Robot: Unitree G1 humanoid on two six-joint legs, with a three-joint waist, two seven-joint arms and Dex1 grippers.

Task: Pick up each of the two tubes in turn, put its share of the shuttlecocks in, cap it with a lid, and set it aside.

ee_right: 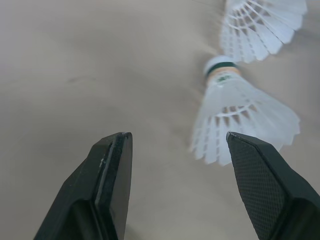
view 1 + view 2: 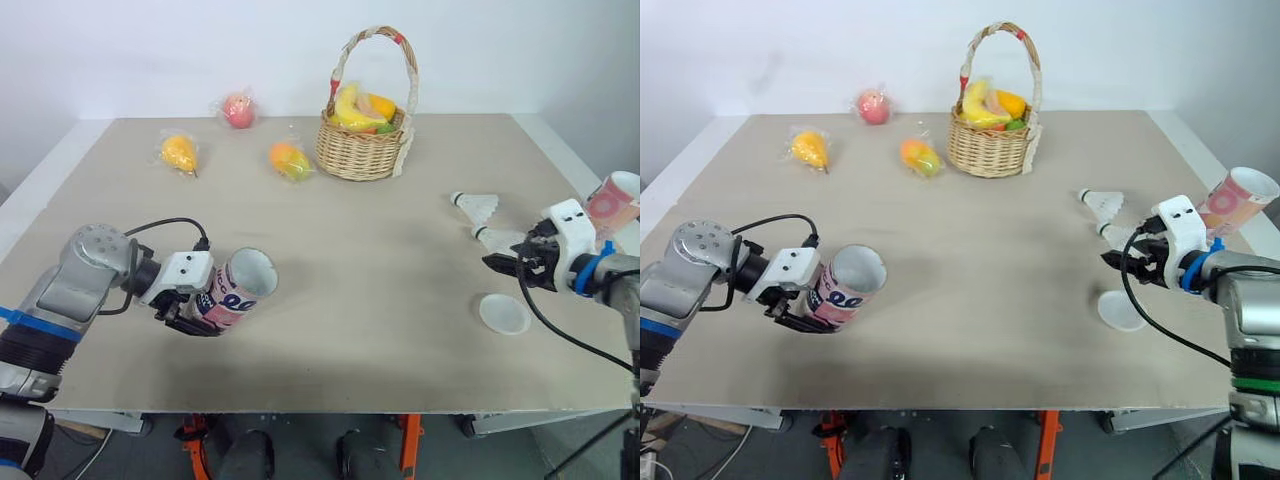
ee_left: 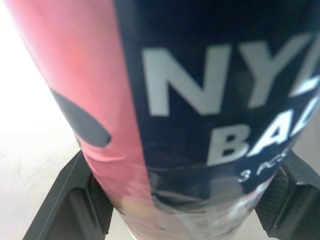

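The left claw (image 2: 205, 312) squeezed the pink tube (image 2: 243, 285), which was tipped with its open mouth toward the right arm. The right claw (image 2: 503, 262) was low over the table (image 2: 360, 250), fingers wide apart. The nearer shuttlecock (image 1: 240, 120) lay just ahead, by one finger, feathers toward that claw.

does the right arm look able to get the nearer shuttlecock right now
Probably yes: the right end effector is open, the nearer shuttlecock lies just ahead, with only bare table between.
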